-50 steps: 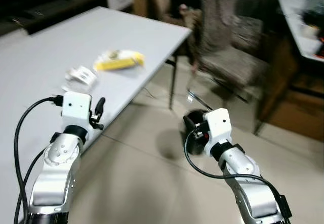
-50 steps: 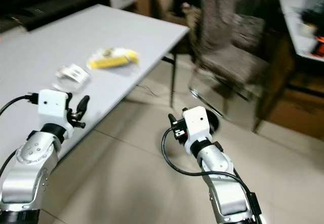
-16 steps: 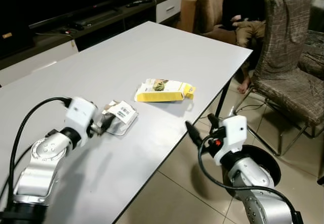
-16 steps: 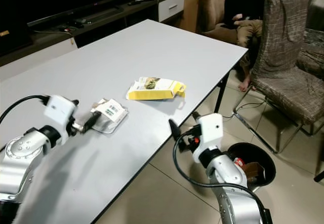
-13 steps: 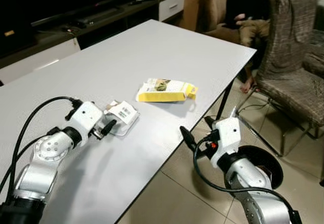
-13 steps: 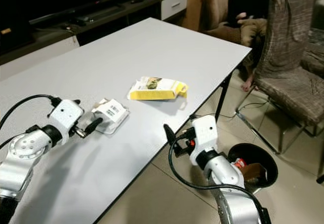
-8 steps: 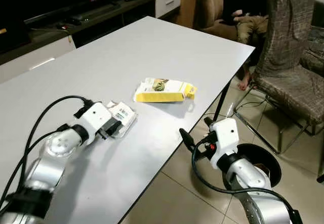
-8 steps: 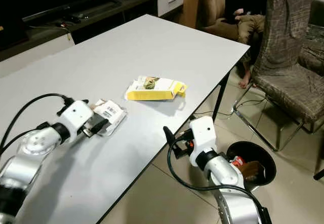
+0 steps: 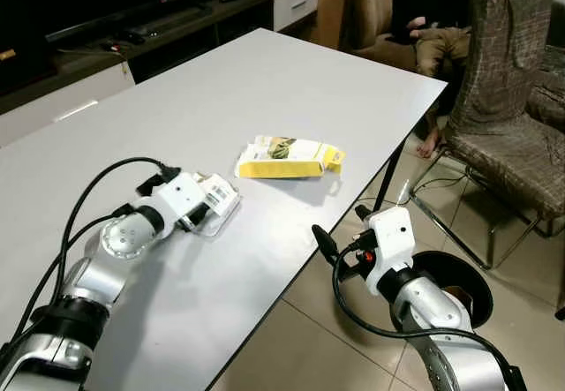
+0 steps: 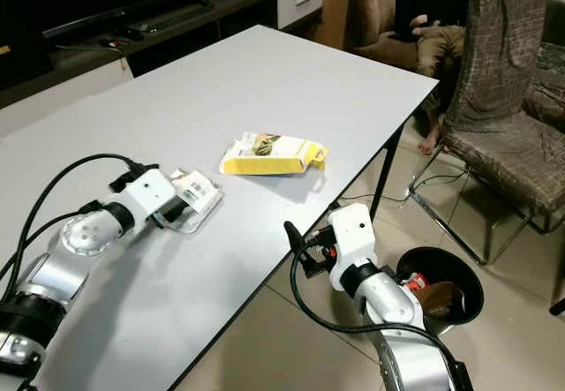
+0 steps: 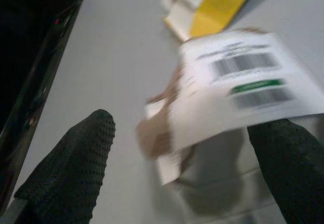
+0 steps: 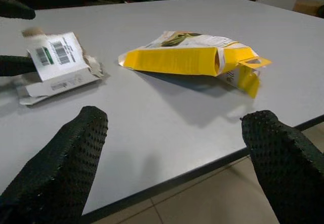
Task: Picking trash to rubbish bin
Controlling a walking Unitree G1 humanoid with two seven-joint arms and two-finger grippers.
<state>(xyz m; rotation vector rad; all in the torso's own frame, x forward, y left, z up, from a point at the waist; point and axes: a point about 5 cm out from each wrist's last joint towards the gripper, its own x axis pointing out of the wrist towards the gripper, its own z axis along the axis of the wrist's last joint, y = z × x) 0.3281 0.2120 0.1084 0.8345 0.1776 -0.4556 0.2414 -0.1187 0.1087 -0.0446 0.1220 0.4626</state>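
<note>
On the white table point(image 9: 265, 82) lies a crumpled white wrapper with a barcode label point(image 9: 218, 199). My left gripper point(image 9: 201, 215) has reached it and is open. In the left wrist view the wrapper point(image 11: 238, 92) sits between the two spread fingers point(image 11: 71, 173). A flattened yellow box point(image 9: 287, 157) lies further along the table, toward its far edge. My right gripper point(image 9: 340, 229) hovers open just off the table's near edge, facing the yellow box point(image 12: 192, 59). The black rubbish bin point(image 10: 441, 281) stands on the floor behind my right arm, with some trash inside.
A patterned chair point(image 9: 503, 100) stands to the right, past the table's corner. A person point(image 9: 424, 3) sits on a brown sofa at the back. A dark TV cabinet point(image 9: 132, 38) runs along the far left. Tiled floor lies beside the table.
My left gripper has pushed forward along the table until its fingers straddle the white wrapper. The right arm has barely moved. The view swung from the floor to the table earlier.
</note>
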